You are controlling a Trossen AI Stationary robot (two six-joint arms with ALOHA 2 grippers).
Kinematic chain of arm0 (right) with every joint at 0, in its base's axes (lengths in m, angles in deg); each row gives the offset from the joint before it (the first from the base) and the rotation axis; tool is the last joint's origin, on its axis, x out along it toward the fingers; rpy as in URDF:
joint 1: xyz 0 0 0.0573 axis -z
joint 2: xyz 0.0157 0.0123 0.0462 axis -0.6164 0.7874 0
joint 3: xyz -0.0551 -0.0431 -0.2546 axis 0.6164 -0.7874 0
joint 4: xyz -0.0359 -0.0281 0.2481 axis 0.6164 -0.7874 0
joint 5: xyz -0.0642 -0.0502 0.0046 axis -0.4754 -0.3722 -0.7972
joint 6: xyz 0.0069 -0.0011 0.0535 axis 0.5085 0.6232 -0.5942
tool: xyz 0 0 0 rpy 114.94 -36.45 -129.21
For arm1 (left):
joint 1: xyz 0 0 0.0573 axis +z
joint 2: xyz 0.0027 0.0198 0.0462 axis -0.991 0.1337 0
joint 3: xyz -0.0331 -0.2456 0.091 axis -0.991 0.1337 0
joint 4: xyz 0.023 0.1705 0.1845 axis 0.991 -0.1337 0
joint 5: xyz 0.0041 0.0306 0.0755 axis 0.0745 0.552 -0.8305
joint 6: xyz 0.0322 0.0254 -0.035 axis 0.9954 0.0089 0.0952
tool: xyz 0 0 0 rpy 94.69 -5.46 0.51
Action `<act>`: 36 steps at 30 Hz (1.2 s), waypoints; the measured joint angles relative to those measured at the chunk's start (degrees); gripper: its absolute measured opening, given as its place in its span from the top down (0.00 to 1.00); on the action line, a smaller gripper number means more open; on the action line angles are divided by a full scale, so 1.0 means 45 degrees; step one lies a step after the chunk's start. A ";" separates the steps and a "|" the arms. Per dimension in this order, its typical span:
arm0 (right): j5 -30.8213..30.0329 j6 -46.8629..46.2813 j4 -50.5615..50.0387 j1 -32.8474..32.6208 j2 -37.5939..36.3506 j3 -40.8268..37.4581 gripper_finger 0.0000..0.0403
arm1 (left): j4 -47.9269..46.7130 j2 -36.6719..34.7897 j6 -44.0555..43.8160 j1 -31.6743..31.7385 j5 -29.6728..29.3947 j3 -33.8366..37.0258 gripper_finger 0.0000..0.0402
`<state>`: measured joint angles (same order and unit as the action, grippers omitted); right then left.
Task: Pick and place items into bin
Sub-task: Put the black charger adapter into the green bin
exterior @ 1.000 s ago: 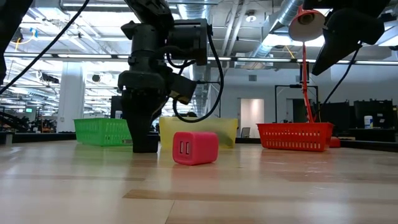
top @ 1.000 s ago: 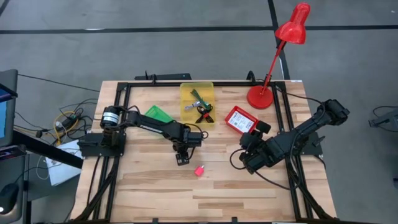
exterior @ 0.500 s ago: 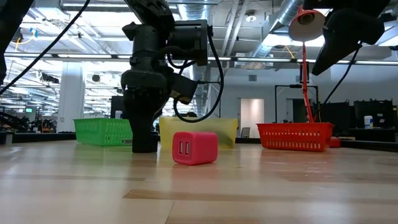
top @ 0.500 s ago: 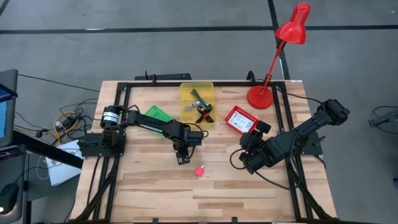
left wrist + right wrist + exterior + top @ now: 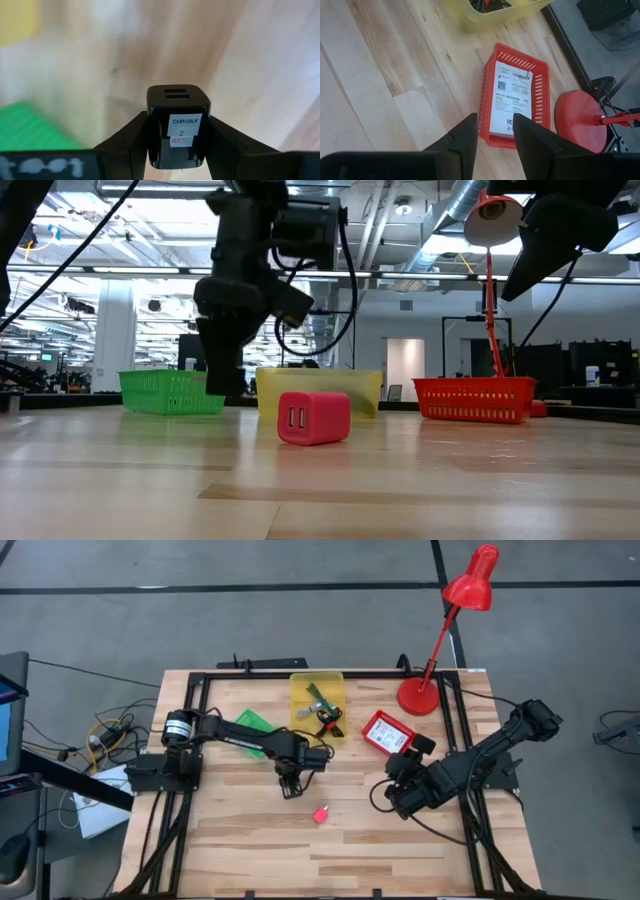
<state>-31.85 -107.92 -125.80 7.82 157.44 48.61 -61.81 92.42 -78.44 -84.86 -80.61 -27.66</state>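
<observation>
Low view: left gripper (image 5: 225, 375) has just lifted off the table, fingers clamped on the black charger block (image 5: 177, 127). Right gripper (image 5: 492, 132) waits, fingers parted.

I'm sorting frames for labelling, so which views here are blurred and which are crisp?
Left wrist view: the black charger block between the left gripper fingers is sharp, but the table behind smears with motion. Low view: the pink block is crisp. Right wrist view: the red basket and its packet print read clearly.
</observation>
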 joint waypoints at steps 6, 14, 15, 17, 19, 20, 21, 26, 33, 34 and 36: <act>0.0000 0.0000 0.0005 0.0000 0.0000 0.0000 0.70 | -0.2825 -0.0007 -0.0004 0.0000 -0.2648 -0.0998 0.62; 0.0000 0.0000 0.0008 0.0000 -0.0001 0.0000 0.70 | -0.6146 -0.0021 -0.0659 0.0270 -0.6135 -0.1475 0.66; 0.0000 0.0000 0.0010 0.0000 0.0000 0.0000 0.70 | -0.6434 -0.0021 -0.0736 0.0338 -0.6397 -0.1475 0.66; 0.0000 0.0000 0.0016 0.0000 0.0000 0.0000 0.70 | -0.6399 -0.0031 -0.0769 0.0492 -0.6773 -0.1422 0.64; 0.0000 0.0000 0.0046 0.0000 0.0000 0.0000 0.70 | -0.6416 -0.0031 -0.0767 0.0617 -0.6810 -0.1310 0.61; 0.0000 0.0000 0.0044 0.0000 0.0000 0.0000 0.70 | -0.6427 -0.0031 -0.0769 0.0662 -0.6814 -0.1294 0.60; 0.0000 0.0000 0.0048 0.0000 0.0000 0.0000 0.70 | -0.6394 -0.0036 -0.0769 0.0707 -0.6851 -0.1267 0.59; 0.0000 0.0000 0.0044 -0.0004 -0.0001 0.0000 0.70 | -0.6402 -0.0041 -0.0774 0.0772 -0.7142 -0.0948 0.59; 0.0000 0.0000 0.0044 0.0000 0.0000 0.0000 0.70 | -0.6408 -0.0036 -0.0774 0.0733 -0.7110 -0.0892 0.59; 0.0000 0.0000 0.0044 -0.0004 0.0000 0.0000 0.70 | -0.6410 -0.0036 -0.0778 0.0733 -0.7106 -0.0892 0.59; 0.0000 0.0000 0.0044 0.0000 0.0000 0.0000 0.70 | -0.6402 -0.0036 -0.0778 0.0733 -0.7106 -0.0892 0.59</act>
<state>-31.85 -107.92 -125.61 7.82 157.44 48.61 -90.62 92.26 -81.94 -81.56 -112.59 -31.68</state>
